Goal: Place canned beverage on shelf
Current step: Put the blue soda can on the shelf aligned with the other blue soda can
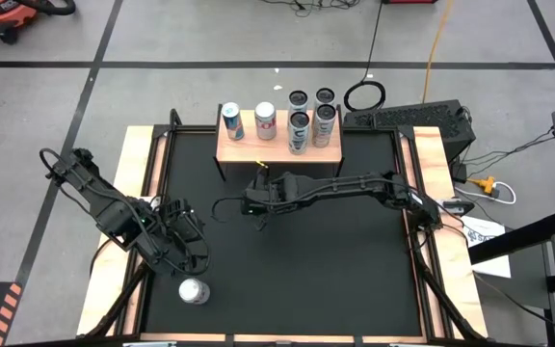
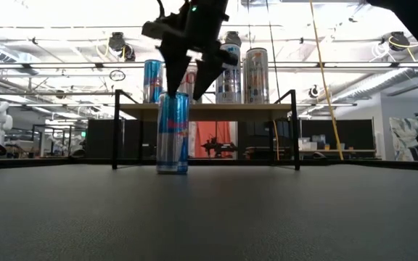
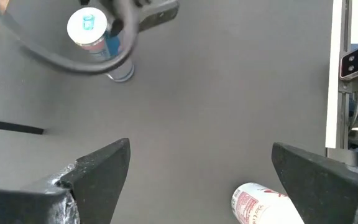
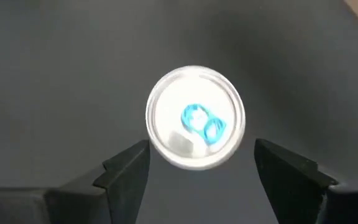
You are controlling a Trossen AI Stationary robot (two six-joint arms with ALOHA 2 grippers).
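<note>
The shelf top looks free only along its front edge; 6 cans crowd the rest.

My matt black plastic fingers; glossy metal can; matt black mat; pale wood shelf behind it

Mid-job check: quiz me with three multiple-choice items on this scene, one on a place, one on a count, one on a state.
1. Where is the right gripper?
A. above the blue can on the mat
B. over the shelf
C. at the table's near edge

2. How many cans stand on the shelf?
A. three
B. six
C. nine

3. How is the left gripper?
A. shut on a can
B. open, holding nothing
C. out of view

Answers: 1 A, its fingers straddle the can's top in the low view; 2 B, the high view shows six; 3 B, its wrist view shows spread, empty fingers.
</note>
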